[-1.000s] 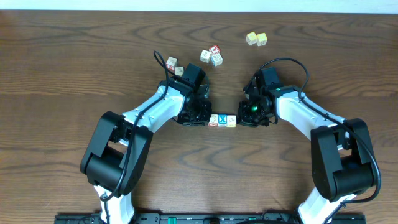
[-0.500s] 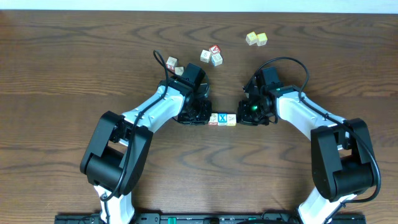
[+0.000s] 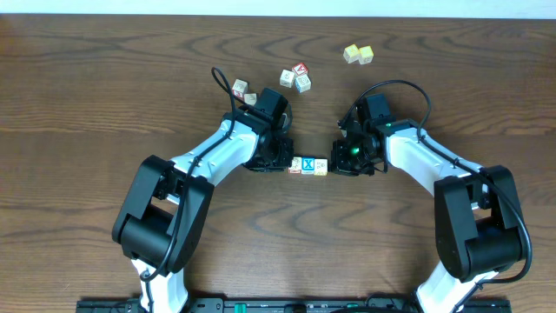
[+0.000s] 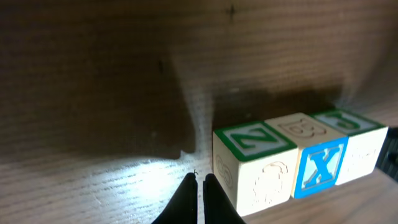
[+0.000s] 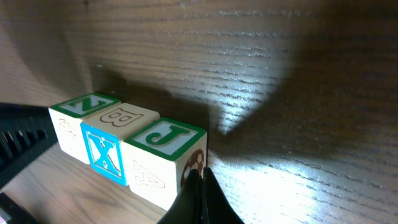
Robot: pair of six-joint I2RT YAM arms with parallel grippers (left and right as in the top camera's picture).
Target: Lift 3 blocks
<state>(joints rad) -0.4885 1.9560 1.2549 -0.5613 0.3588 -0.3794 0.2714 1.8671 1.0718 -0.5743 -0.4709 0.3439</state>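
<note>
Three blocks sit side by side in a tight row at the table's middle: a cream one with red trim (image 3: 298, 165), a blue X one (image 3: 308, 164) and a cream one with yellow trim (image 3: 321, 166). My left gripper (image 3: 287, 163) is shut, and its tips (image 4: 199, 180) press the row's end at the green Z block (image 4: 255, 165). From the other side my right gripper (image 3: 334, 164), also shut, pushes its tips (image 5: 200, 174) against the green J block (image 5: 165, 155). The row is pinched between the two grippers. It seems to rest on the wood.
A pale yellow pair of cubes (image 3: 358, 54) lies at the back right. A cluster with a red-topped cube (image 3: 296, 76) lies behind the grippers. Two more cubes (image 3: 244, 92) rest beside the left arm's cable.
The row of blocks and both gripper tips have shifted slightly toward the back and left. Both grippers stay shut.
</note>
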